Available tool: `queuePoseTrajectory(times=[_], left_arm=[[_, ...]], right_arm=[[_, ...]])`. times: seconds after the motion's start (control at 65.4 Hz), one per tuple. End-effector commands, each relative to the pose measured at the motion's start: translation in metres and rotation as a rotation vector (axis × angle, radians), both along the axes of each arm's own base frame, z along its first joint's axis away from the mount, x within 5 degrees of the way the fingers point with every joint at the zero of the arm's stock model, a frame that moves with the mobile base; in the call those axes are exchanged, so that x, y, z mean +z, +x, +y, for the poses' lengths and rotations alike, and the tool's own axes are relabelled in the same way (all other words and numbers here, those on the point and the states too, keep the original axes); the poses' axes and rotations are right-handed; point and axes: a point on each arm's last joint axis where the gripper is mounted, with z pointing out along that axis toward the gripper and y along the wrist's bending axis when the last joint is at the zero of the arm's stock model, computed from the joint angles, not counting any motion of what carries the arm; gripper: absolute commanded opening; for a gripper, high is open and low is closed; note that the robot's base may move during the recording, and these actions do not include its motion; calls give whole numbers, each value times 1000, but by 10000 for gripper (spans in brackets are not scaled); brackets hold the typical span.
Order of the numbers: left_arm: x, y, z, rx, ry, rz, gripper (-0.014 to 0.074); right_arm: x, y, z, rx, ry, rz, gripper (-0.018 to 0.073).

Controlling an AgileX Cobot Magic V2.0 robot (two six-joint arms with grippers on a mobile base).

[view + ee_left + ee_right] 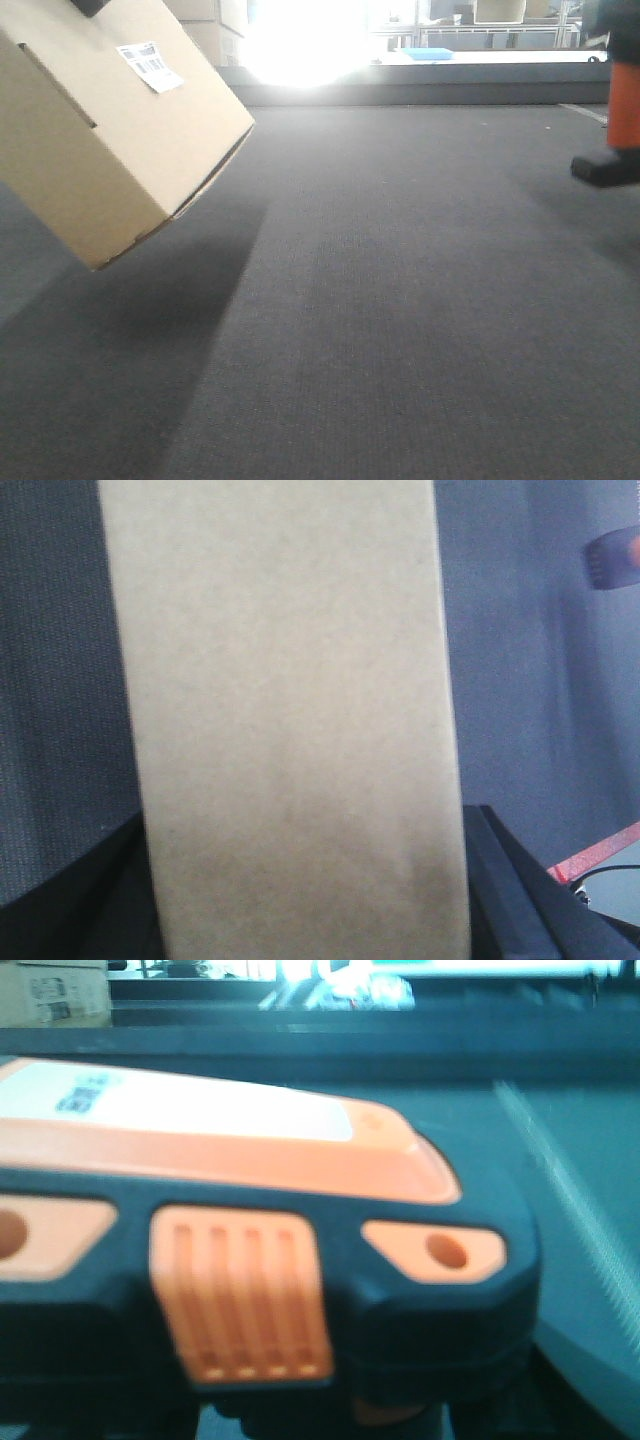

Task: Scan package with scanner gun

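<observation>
1. Surface (400,300): dk grey, ribbed; window glare (300,40) at back.
2. Package (110,130): tilted, raised off it, upper L; L gripper (300,910) jaws pinch it.
3. Scanner gun (612,125): orange/blk, far R; R gripper jaws hold it.
4. Barcode label (150,65): on pkg top.

Package (110,130) is seen at far left, tilted, with its lower corner raised off the mat (400,300). Label (150,66) is carried on its upper face. Scanner gun (612,150) is located at far right, well apart from the package, above the mat.
</observation>
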Motion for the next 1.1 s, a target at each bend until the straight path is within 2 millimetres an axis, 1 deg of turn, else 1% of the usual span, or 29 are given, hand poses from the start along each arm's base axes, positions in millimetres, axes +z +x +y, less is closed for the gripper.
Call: queuePoseTrajectory(times=[0.0,0.092,0.26,0.443,0.596,0.841,0.978,1.086], left_arm=[[7,-3,0,0,-17,-23,-111],[7,-3,0,0,-17,-23,-111],[7,-3,0,0,-17,-23,-111],[7,-3,0,0,-17,-23,-111],[7,-3,0,0,-17,-23,-111],[7,-3,0,0,-17,-23,-111],[6,-3,0,0,-15,-23,-111],[6,-3,0,0,-8,-23,-111]], right_arm=[[28,-5,2,37,-110,-33,-154],[43,-8,4,76,-172,-11,-154],[61,-11,6,108,-268,-16,-154],[72,-9,6,121,-383,-37,-154],[77,-8,6,127,-483,-49,-154],[82,-8,6,109,-485,-80,-154],[82,-8,3,72,-395,-85,-154],[82,-8,2,65,-386,-84,-154]])
